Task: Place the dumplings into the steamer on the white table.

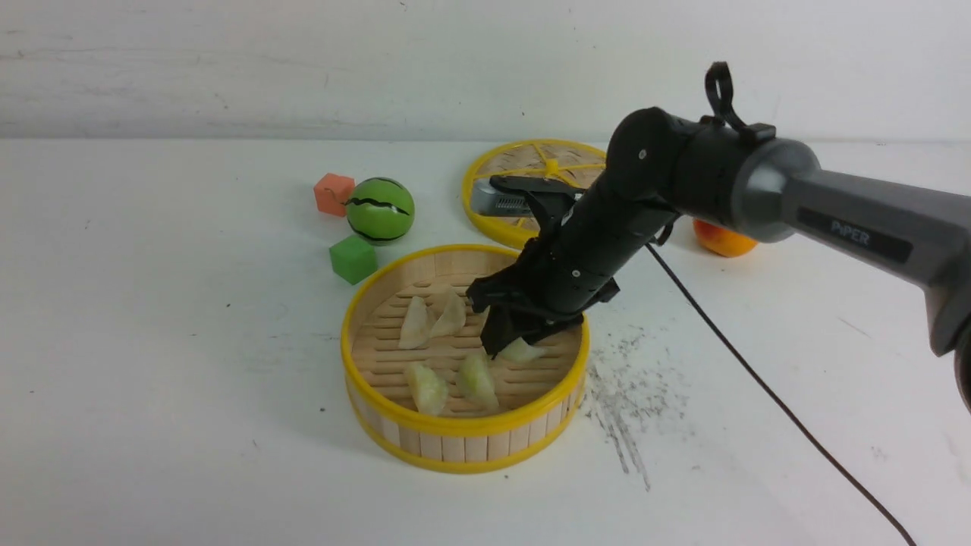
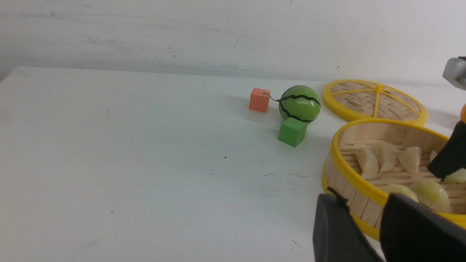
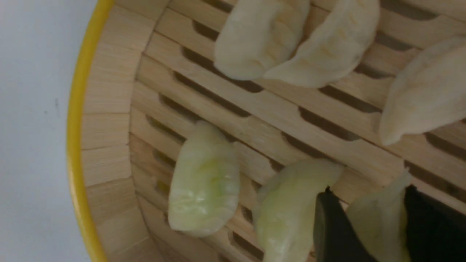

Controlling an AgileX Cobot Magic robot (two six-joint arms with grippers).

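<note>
The right gripper (image 3: 369, 193) has its two dark fingers (image 3: 333, 233) closed narrowly on one pale yellow-green dumpling (image 3: 378, 222), pinched upright between the pads, just above the slotted floor of the steamer (image 1: 455, 425). Five other dumplings (image 3: 205, 182) lie on that floor: two greenish ones just beside the held piece, and three cream ones farther across, two of them touching each other (the front view hides one of these behind the arm). The steamer stands on the white table (image 1: 152, 341), with dark scratch marks on the surface just to its right. The right arm reaches in over the steamer's far-right rim. The left gripper (image 2: 364, 236) is held well above the table outside the steamer's left wall, its fingers a little apart with nothing between them. Behind the steamer lies the flat woven lid (image 1: 523, 163), with an orange fruit (image 1: 724, 241) to its right. To the left of the lid are a green cube (image 1: 353, 258), a striped green ball (image 1: 380, 210) and an orange cube (image 1: 334, 193).
</note>
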